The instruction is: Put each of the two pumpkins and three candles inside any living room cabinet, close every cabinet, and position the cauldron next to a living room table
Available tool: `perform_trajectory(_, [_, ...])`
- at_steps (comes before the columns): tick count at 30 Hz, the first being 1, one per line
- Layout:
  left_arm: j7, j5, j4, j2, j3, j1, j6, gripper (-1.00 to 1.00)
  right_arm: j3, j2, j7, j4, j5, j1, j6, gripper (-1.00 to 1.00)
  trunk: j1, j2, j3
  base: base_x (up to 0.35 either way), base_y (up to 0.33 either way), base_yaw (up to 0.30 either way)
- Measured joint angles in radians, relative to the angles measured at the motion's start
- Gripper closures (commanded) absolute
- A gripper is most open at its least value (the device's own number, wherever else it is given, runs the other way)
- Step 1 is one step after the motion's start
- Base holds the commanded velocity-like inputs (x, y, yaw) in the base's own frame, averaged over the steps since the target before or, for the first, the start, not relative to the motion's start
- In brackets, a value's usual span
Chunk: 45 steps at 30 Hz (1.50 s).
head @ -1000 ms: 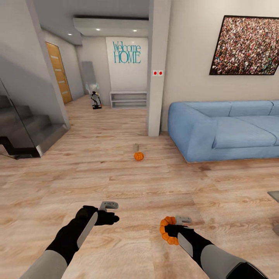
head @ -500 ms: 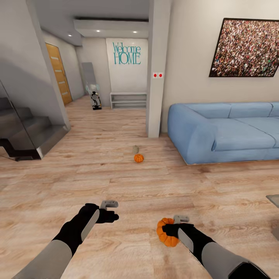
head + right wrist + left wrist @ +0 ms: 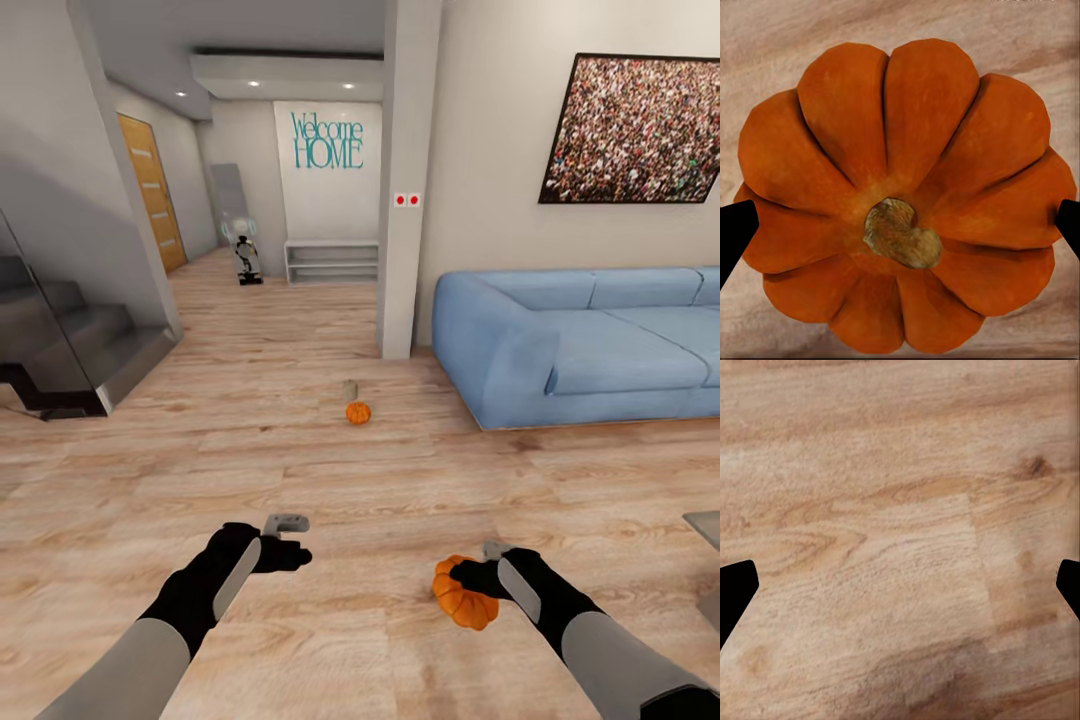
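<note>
Home living room: sofa (image 3: 580,340), stairs (image 3: 60,340).

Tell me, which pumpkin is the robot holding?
The near pumpkin, gripped in the right gripper low over the floor. The other pumpkin sits far off on the floor beside a candle.

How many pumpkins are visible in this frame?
2. One pumpkin is held in the right gripper; the other pumpkin sits on the floor ahead, just in front of a candle. Others may be out of view.
</note>
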<state>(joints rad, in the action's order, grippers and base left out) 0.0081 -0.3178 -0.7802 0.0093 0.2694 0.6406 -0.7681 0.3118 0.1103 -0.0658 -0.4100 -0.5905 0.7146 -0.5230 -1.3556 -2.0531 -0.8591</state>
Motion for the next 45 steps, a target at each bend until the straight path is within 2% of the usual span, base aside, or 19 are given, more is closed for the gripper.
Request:
perform_trajectory(9, [-0.004, 0.0, -0.046, -0.001, 0.001, -0.001, -0.007, -1.0, 0.002, -0.001, -0.007, -0.001, 0.007, -0.001, -0.006, 1.0, 0.035, 0.063, 0.028, 0.0, 0.0, 0.0])
perform_trajectory(28, [-0.004, -0.001, -0.05, -0.002, 0.001, -0.002, -0.01, -1.0, 0.002, -0.001, -0.005, -0.001, 0.006, -0.002, -0.006, 1.0, 0.107, 0.196, 0.088, 0.0, 0.0, -0.005])
perform_trajectory(45, [-0.006, -0.002, -0.05, -0.002, 0.002, -0.001, -0.007, -1.0, 0.003, -0.007, -0.002, 0.001, 0.007, -0.002, -0.005, 1.0, 0.173, 0.315, 0.141, 0.0, 0.0, -0.204])
